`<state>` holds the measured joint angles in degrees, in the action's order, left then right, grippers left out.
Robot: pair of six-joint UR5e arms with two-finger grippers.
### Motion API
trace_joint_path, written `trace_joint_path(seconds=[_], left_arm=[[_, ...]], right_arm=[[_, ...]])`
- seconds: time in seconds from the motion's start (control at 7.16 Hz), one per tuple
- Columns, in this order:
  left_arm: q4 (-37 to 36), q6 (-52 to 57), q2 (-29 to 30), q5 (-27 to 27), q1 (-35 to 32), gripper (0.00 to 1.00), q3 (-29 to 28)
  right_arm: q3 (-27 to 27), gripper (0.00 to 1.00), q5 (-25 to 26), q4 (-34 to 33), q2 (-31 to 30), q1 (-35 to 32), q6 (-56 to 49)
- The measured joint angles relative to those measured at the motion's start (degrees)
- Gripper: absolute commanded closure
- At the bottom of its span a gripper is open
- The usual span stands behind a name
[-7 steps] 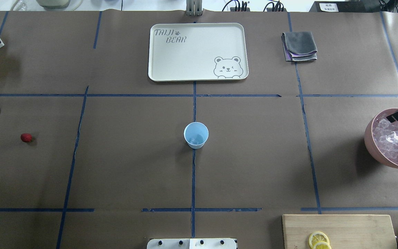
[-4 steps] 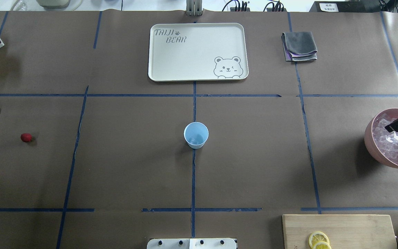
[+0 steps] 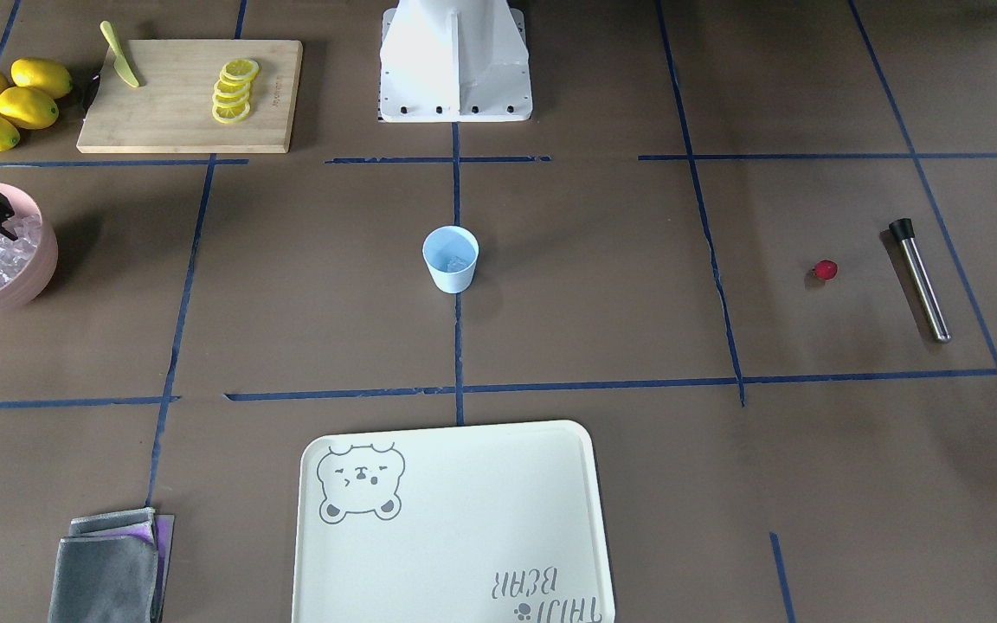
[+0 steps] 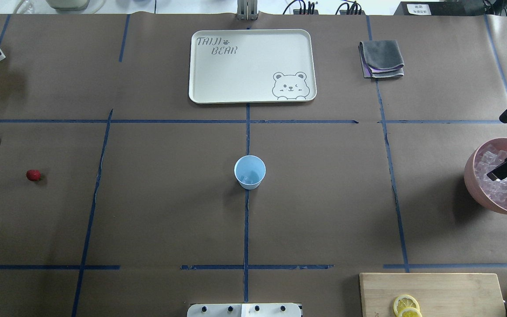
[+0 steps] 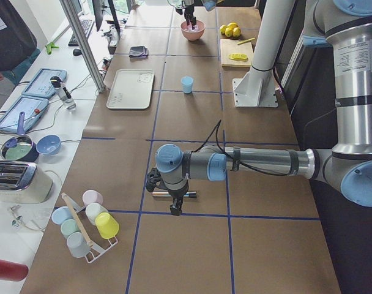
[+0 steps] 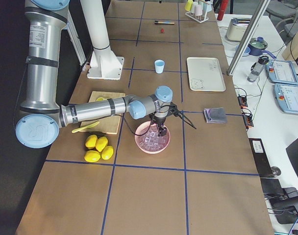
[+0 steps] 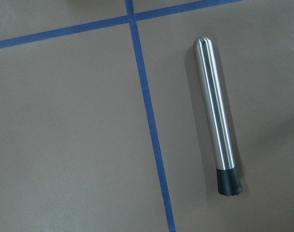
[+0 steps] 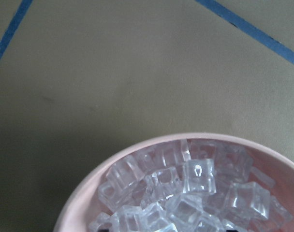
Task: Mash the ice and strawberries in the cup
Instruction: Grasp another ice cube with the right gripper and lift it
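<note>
Light-blue cup (image 4: 249, 172) upright at the middle of the bench (image 4: 324, 198), on a blue tape line (image 4: 247, 220), with a little ice (image 4: 248, 178) glinting at its bottom. Strawberry (image 4: 33, 175) alone far off to the left, well apart from the cup, near a steel muddler (image 7: 217, 116) with a black tip, lying flat. Left end effector (image 5: 174, 205) hanging above that muddler, pointed down; open. Right end effector (image 6: 162, 130) at the far right, low over a pink bowl (image 4: 469, 176) heaped with clear cubes (image 8: 185, 188). Fingers spread apart, tips among or just above the top cubes, cannot tell which; no cube seen gripped between them. On the side far from the robot, a cream tray (image 4: 236, 70) with a bear drawing, and to its right a folded grey cloth (image 4: 381, 57). Near the robot on the right, a wooden cutting board (image 3: 170, 104) bearing lemon slices (image 3: 233, 91) and a yellow-green knife (image 3: 120, 67); whole lemons (image 3: 9, 104) just beside the board, near the bowl
</note>
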<state>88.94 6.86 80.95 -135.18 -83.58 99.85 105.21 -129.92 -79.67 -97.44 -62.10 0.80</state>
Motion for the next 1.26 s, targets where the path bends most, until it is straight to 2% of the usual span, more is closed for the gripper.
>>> trace_joint_path(seconds=[0.28,0.42,0.7,0.84,1.26], left_arm=[[0.0,-0.1,0.0,0.0,0.2,0.00,0.0],[0.0,-0.1,0.0,0.0,0.2,0.00,-0.1],[-0.1,-0.1,0.0,0.0,0.3,0.00,-0.1],[-0.1,-0.1,0.0,0.0,0.3,0.00,-0.1],[0.0,-0.1,0.0,0.0,0.6,0.00,-0.1]], right_arm=[[0.0,0.30,0.0,-0.1,-1.1,0.8,-0.2],[0.0,0.41,0.1,-0.1,-1.4,1.1,-0.2],[-0.1,0.84,0.1,-0.2,-1.5,1.3,-0.4],[-0.1,0.96,0.1,-0.2,-1.5,1.4,-0.6],[0.2,0.98,-0.1,-0.2,-1.5,1.3,-0.8]])
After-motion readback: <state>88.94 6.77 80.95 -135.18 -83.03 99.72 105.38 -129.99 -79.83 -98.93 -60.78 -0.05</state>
